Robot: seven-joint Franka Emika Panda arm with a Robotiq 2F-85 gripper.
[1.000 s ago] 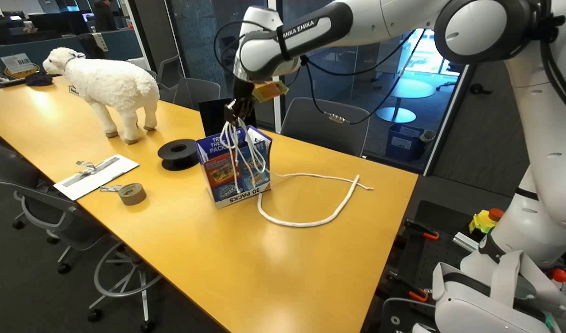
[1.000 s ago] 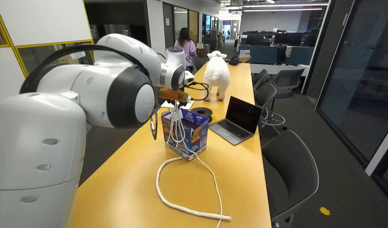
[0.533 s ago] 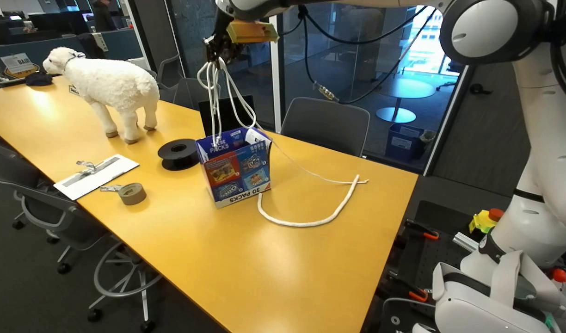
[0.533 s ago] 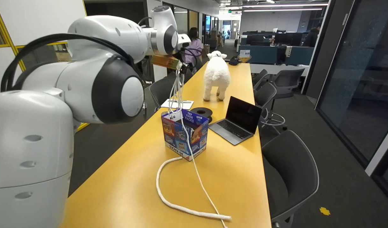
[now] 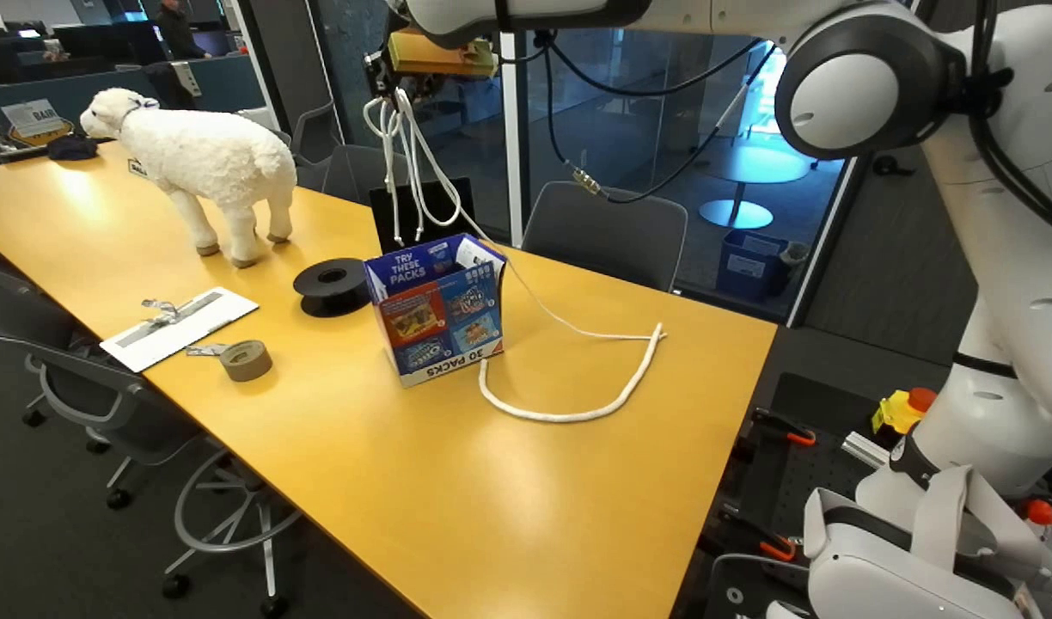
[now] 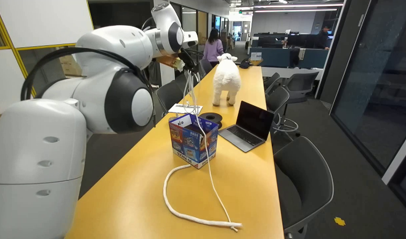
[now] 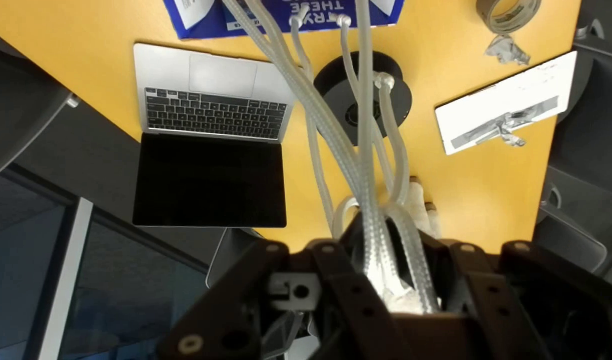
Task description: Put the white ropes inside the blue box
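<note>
Over a glossy yellow desk (image 5: 526, 507), a black gripper (image 5: 392, 88), higher than the open blue cardboard box (image 5: 441, 327), is pinching looped white braided ropes (image 7: 366, 150); one strand (image 5: 612, 336) is crossing a thick, curved white rope (image 5: 560, 418) lying between box and the desk's robot-side edge.

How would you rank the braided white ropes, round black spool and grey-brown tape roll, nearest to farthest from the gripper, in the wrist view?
1. Braided white ropes, hanging from the gripper.
2. Round black spool, upper middle on the yellow table, partly behind ropes.
3. Grey-brown tape roll, top edge, toward the right.
</note>
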